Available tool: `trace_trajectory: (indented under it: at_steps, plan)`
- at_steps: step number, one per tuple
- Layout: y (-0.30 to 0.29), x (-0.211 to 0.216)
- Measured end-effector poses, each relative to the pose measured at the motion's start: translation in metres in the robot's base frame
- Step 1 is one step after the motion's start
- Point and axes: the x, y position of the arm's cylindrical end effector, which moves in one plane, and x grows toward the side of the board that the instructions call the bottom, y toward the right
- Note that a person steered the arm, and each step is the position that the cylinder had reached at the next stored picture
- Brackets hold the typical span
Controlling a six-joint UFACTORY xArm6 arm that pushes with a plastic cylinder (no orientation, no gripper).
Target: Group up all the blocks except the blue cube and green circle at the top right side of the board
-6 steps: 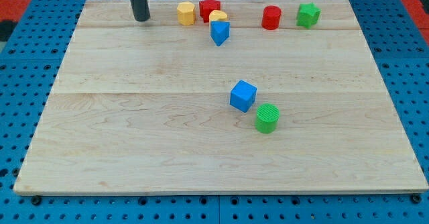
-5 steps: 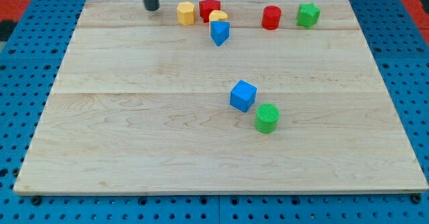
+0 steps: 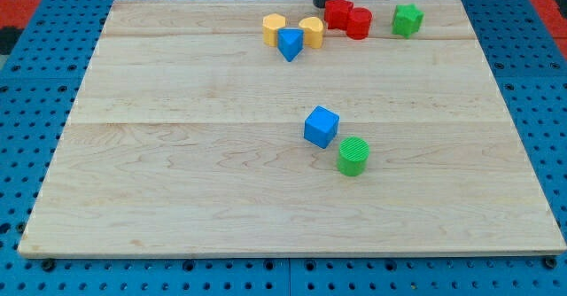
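Note:
My tip (image 3: 322, 2) is at the view's top edge of the board, just left of and touching the red star (image 3: 337, 12). The red star rests against the red cylinder (image 3: 359, 22). The green star (image 3: 407, 19) sits apart to their right. A yellow hexagon (image 3: 274, 29), a blue triangle (image 3: 290, 42) and a second yellow block (image 3: 311, 31) cluster left of the red star. The blue cube (image 3: 322, 126) and green circle (image 3: 353, 155) sit near the board's middle, almost touching.
The wooden board (image 3: 177, 181) lies on a blue pegboard (image 3: 27, 110). The rod enters from the view's top edge.
My tip swept right along the top edge. The red star moved right against the red cylinder. Both yellow blocks shifted right, now flanking the blue triangle.

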Motion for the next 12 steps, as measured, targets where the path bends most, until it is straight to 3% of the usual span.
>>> trace_trajectory:
  at_steps: [1, 2, 4, 5, 7, 9, 10, 12]
  plan:
    - [0.027, 0.019]
    - [-0.022, -0.017]
    - [-0.143, -0.015]
    - [-0.183, 0.013]
    - [-0.117, 0.068]
    - [-0.013, 0.068]
    - [-0.011, 0.057]
    - [-0.090, 0.057]
